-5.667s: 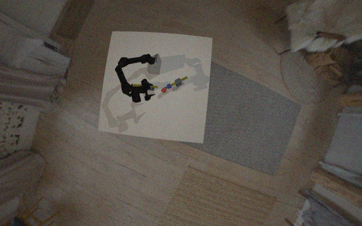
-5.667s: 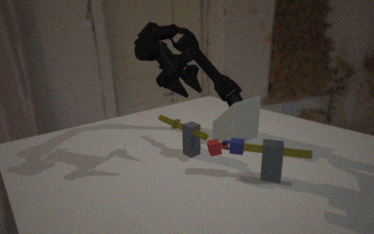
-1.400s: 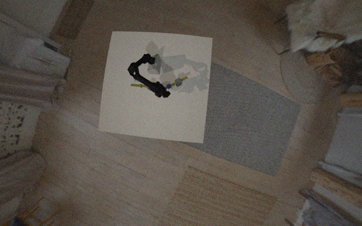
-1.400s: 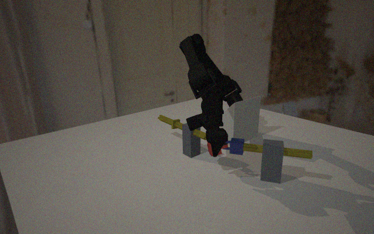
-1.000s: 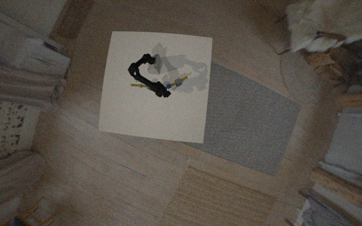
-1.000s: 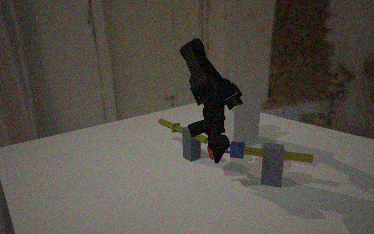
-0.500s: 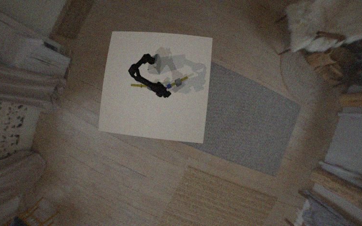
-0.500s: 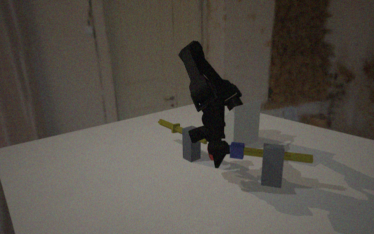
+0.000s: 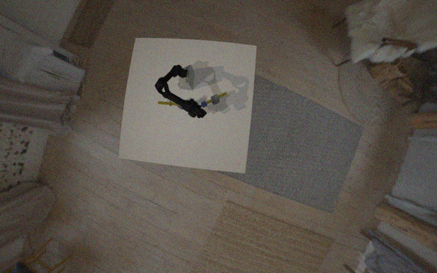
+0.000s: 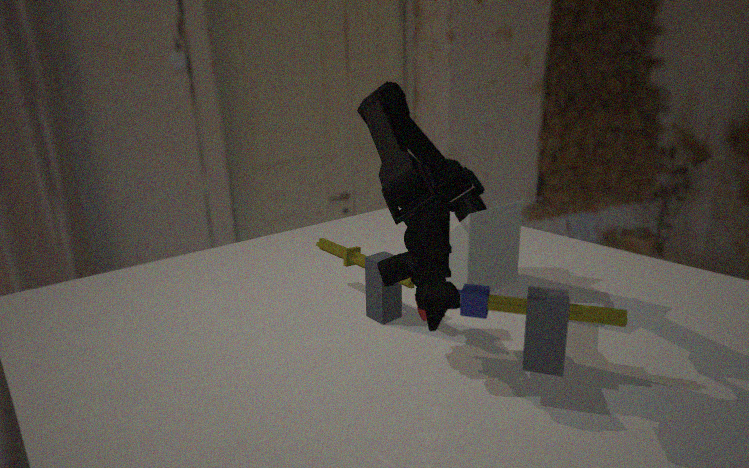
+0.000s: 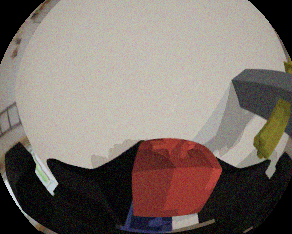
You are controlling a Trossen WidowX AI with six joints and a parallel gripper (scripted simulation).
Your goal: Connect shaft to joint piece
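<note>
From above, a black jointed arm [image 9: 168, 88] curls over a square white table top [image 9: 185, 146]. Its gripper [image 9: 198, 111] covers the red joint piece; only a small blue cube [image 9: 203, 104] shows beside it. Thin yellow shafts [image 9: 165, 102] run off both ways, one passing through a grey block [image 9: 215, 98]. Details here are tiny and grainy.

From the side, the gripper [image 10: 433, 308] points down between two plain grey rectangular blocks [image 10: 382, 288]. A sliver of the red joint piece [image 10: 421, 314] peeks beside the fingers, next to the matte blue cube [image 10: 474, 300] on the fixed yellow shaft [image 10: 592, 314].

At the wrist, the faceted red joint piece [image 11: 174, 177] fills the gap between dark fingers, which are clamped on it. The blue cube [image 11: 150, 223] is mostly hidden beneath. A grey block [image 11: 264, 91] and a yellow shaft [image 11: 273, 128] are cut off at the right edge.
</note>
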